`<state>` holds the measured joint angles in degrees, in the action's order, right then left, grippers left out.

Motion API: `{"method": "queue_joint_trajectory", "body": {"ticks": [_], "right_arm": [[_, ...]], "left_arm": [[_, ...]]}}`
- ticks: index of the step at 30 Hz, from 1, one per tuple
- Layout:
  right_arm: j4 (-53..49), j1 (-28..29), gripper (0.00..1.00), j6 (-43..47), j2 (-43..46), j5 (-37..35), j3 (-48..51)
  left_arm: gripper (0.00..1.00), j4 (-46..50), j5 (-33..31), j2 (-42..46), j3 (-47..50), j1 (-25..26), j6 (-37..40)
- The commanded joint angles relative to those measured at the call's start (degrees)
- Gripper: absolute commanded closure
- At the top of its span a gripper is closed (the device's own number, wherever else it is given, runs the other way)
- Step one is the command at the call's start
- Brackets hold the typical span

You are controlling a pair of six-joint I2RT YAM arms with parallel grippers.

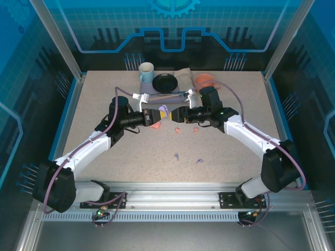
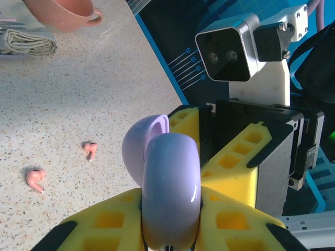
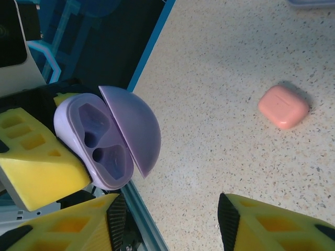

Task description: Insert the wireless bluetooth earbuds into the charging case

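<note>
- Zero of the four buds are seated yet. The left pink earbud [image 1: 177, 130] and the right pink earbud [image 1: 195, 128] lie loose on the table [image 1: 104, 94], just nearer than the grippers. The left purple earbud [image 1: 177, 156] and the right purple earbud [image 1: 199, 161] lie nearer again, well apart from both cases.
- One case looks ready. The lilac charging case [image 3: 99, 146] is raised off the table at mid-scene with its lid swung open, and the right wrist view shows both sockets empty.
- The left gripper [image 1: 158, 114] is clamped on that case's body and presents the open side to the other arm.
- The right gripper [image 1: 178, 114] faces it, just beside the lid. Its jaws are apart with nothing between them.
- The pink charging case [image 3: 283, 106] lies closed on the table, under the left gripper in the top view.
- By my reading, the task is at an early stage. One lid is open, while every pick and insertion remains, along with opening the pink case.
</note>
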<state>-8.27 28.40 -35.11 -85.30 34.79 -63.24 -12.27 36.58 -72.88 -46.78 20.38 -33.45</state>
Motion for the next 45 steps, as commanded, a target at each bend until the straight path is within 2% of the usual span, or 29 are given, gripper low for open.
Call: {"method": "queue_joint_trajectory", "body": {"ticks": [1, 17, 29, 37, 45], "right_arm": [[1.2, 1.0, 0.48, -0.4, -1.4, 0.4, -2.1], [-1.9, -0.8, 0.54, 1.4, 0.8, -0.6, -3.8], [-2.3, -0.1, 0.58, 1.4, -3.0, 0.5, -8.0], [-2.5, 0.1, 0.63, 1.8, -3.4, 0.1, -6.7], [-1.8, 0.7, 0.63, 1.7, -4.7, 0.5, -6.7]], "left_arm": [[0.86, -1.0, 1.7, 0.6, -1.6, 0.3, 0.5], [0.85, -0.7, 2.1, 0.4, -1.6, 0.3, 0.8], [0.85, -0.1, 2.3, 0.3, -2.1, 0.2, 1.0], [0.85, 0.1, 2.1, 0.1, -2.6, 0.3, 1.1], [0.85, 0.2, 2.3, -0.2, -2.8, 0.3, 1.1]]}}
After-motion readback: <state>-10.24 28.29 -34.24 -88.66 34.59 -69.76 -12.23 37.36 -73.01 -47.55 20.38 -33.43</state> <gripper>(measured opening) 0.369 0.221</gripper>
